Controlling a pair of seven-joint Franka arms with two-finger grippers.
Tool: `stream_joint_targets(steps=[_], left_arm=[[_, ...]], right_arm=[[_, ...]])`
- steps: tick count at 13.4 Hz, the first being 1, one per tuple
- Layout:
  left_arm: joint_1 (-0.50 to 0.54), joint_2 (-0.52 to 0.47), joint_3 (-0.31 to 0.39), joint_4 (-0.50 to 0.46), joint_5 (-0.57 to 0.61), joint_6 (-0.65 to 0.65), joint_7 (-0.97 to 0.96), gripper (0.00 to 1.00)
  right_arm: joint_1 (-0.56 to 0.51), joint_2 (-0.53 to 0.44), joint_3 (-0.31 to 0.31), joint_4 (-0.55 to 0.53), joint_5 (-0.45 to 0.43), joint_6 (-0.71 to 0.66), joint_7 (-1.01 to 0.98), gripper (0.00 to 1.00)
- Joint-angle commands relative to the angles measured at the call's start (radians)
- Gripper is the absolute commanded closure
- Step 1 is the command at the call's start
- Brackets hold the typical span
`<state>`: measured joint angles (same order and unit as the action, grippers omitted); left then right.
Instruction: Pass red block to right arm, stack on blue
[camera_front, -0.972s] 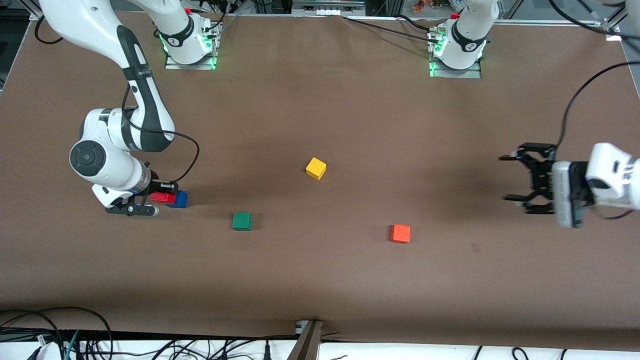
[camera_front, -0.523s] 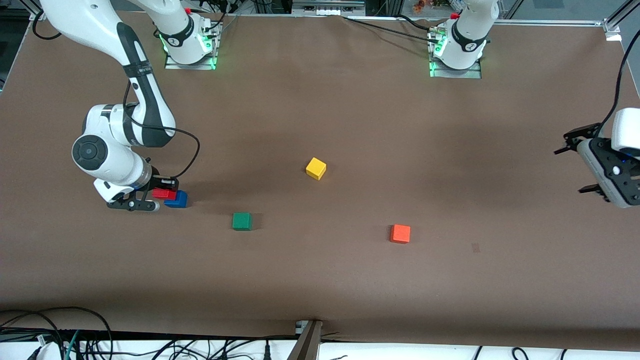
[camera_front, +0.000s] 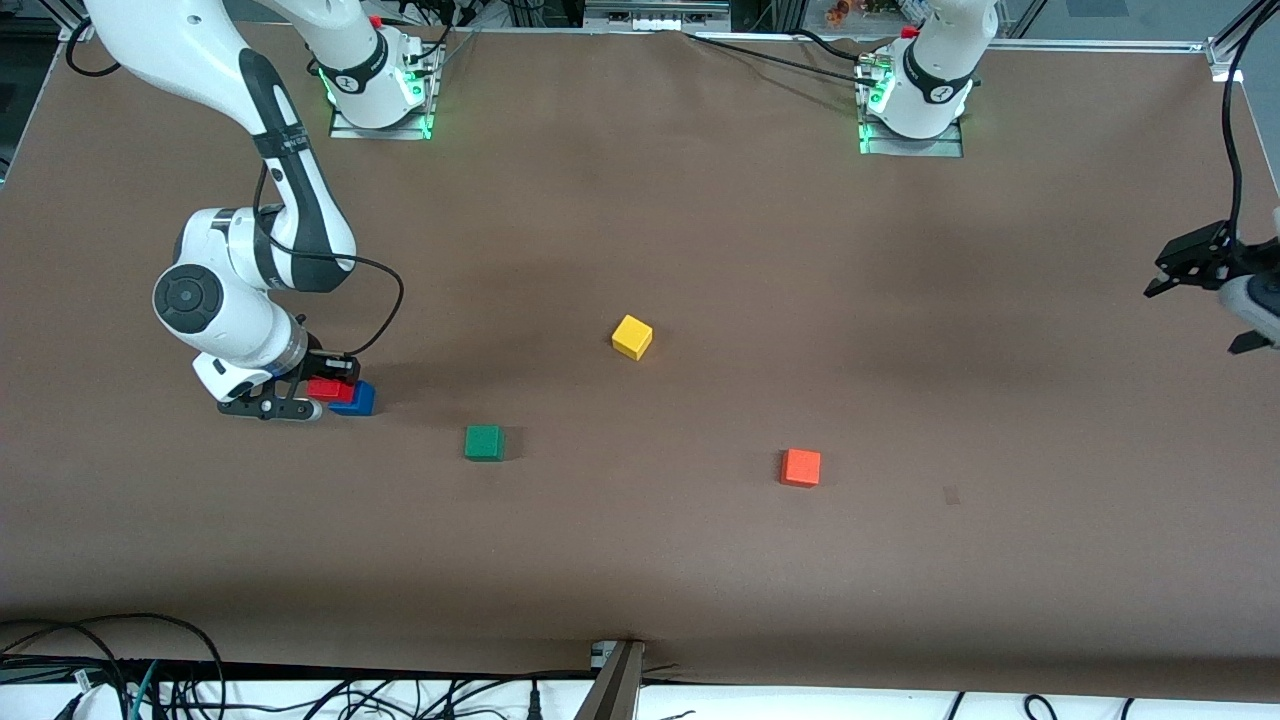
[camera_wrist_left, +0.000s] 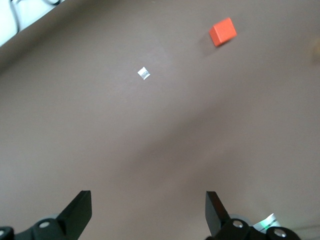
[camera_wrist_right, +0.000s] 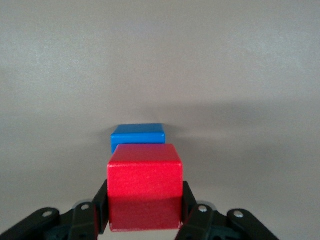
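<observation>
Red block (camera_wrist_right: 145, 192) sits clamped between the right hand's (camera_front: 318, 390) fingers, just over the blue cube (camera_front: 357, 401); left hand (camera_front: 1207, 300) hangs spread apart above the surface's (camera_front: 700, 560) edge.

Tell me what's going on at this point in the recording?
The right end effector is shut on the red block, holding it by the blue block at the right arm's end of the table; it isn't stacked yet. The left end effector is open over bare table at the left arm's end. Green, yellow and orange cubes lie untouched.
</observation>
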<state>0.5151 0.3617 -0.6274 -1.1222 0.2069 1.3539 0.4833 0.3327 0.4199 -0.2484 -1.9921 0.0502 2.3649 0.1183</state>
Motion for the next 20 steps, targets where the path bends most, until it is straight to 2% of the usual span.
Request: stream_joint_targets(steps=[1,9,10,11,12,14,15,16,17,18,20], left_arm=[[-0.019,-0.041,-0.018,-0.007,-0.014,-0.029,-0.15,0.0],[-0.079,-0.047,-0.029,-0.008,-0.02,-0.049,-0.166,0.0],[-0.102,-0.087,-0.012,-0.036,-0.021,-0.041,-0.167,0.0],[-0.156,-0.127,0.039,-0.092,-0.027,-0.042,-0.179,0.0],[-0.262,-0.171,0.155,-0.131,-0.034,-0.042,-0.227,0.0],[-0.509,-0.249,0.446,-0.218,-0.131,-0.032,-0.346,0.0],[-0.556,-0.297,0.527,-0.294,-0.183,0.008,-0.37,0.0],[-0.567,-0.354,0.56,-0.382,-0.205,0.055,-0.373,0.0],[-0.567,-0.387,0.569,-0.439,-0.205,0.086,-0.374,0.0],[-0.569,-0.408,0.577,-0.471,-0.205,0.094,-0.38,0.0],[-0.569,-0.406,0.581,-0.478,-0.205,0.094,-0.432,0.0]], right_arm=[[0.008,-0.023,-0.003,-0.027,-0.02,0.025,-0.002,1.0],[0.011,-0.009,-0.003,-0.028,-0.02,0.054,-0.002,1.0],[0.011,-0.009,-0.003,-0.028,-0.02,0.056,0.0,1.0],[0.012,-0.009,-0.002,-0.028,-0.02,0.056,-0.002,1.0],[0.012,-0.009,-0.002,-0.028,-0.02,0.056,0.0,1.0],[0.012,-0.009,-0.002,-0.028,-0.02,0.056,-0.002,1.0],[0.012,-0.009,-0.002,-0.025,-0.02,0.054,-0.002,0.89],[0.012,-0.009,-0.003,-0.019,-0.018,0.051,0.004,0.16],[0.012,-0.01,-0.003,-0.014,-0.018,0.05,0.003,0.0],[0.011,-0.01,-0.003,0.008,-0.017,0.047,-0.008,0.0],[0.005,-0.016,-0.005,0.044,-0.018,0.012,-0.012,0.0]])
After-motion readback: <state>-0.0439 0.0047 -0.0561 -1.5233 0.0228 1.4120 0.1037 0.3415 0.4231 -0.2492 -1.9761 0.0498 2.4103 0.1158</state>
